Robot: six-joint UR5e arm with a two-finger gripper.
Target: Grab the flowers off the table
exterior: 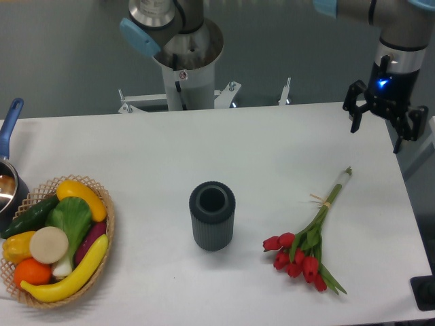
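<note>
The flowers (307, 241), a bunch of red tulips with green stems tied by a pale band, lie flat on the white table (272, 156) at the front right, blooms toward the front edge and stems pointing to the back right. My gripper (376, 129) hangs above the table's back right corner, well behind the stem ends. Its black fingers (355, 119) are spread apart and open, with nothing between them.
A dark ribbed cylindrical vase (212, 215) stands upright left of the tulips. A wicker basket (109, 234) of vegetables sits at the front left, with a blue-handled pot (8, 176) behind it. The arm's base post (185, 68) rises behind the table.
</note>
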